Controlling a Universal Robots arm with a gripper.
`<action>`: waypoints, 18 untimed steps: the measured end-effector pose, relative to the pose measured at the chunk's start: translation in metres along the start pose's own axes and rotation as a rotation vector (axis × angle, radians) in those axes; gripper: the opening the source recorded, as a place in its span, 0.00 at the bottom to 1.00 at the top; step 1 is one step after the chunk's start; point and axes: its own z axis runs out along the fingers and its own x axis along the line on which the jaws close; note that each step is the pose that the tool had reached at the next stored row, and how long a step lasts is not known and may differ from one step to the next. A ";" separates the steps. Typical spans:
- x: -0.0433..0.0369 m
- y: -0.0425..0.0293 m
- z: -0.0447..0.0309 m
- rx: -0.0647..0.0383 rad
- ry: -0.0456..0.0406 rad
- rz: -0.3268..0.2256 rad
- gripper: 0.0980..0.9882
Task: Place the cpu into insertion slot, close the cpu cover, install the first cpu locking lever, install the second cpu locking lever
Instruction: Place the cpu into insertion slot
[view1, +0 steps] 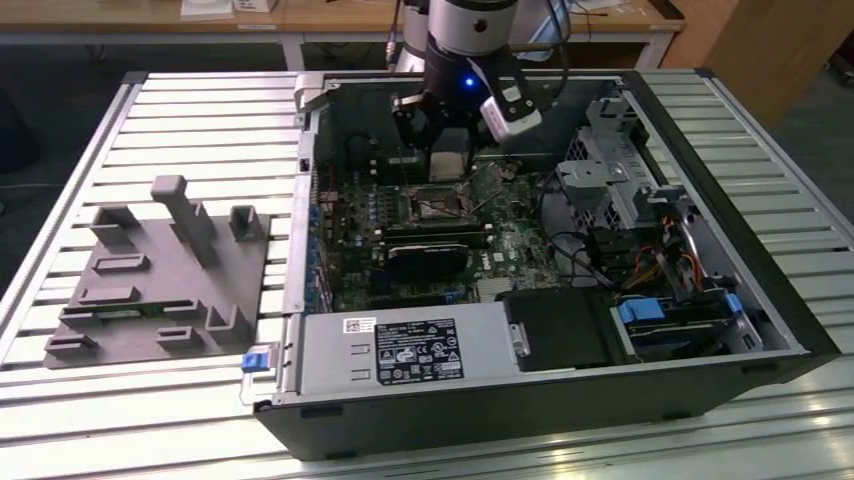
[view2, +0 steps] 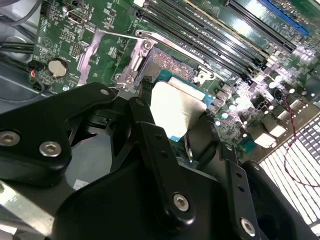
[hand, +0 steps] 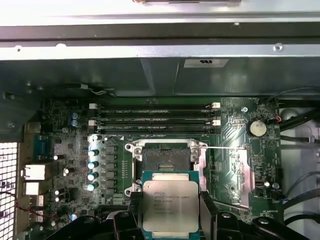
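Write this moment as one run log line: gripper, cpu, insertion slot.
gripper: shut on cpu | cpu: held in the air, not yet seated | insertion slot: empty, uncovered

one cpu (hand: 170, 206), one insertion slot (hand: 166, 158)

A dull silver-tan metal top was shown on the small flat square cpu (hand: 170, 212), gripped between matt black fingers (hand: 208, 212) of the gripper (hand: 170, 202). Glossy lacquer was seen on the green circuit board (hand: 235, 145); the black plastic-rimmed square insertion slot (hand: 165, 159) was framed by bare bright metal.
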 end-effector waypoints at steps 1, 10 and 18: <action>0.0000 -0.0002 0.0018 0.000 0.0000 0.000 0.49; -0.0004 -0.0019 0.0217 0.000 0.0000 0.000 0.49; -0.0005 -0.0022 0.0249 0.000 -0.0004 0.004 0.49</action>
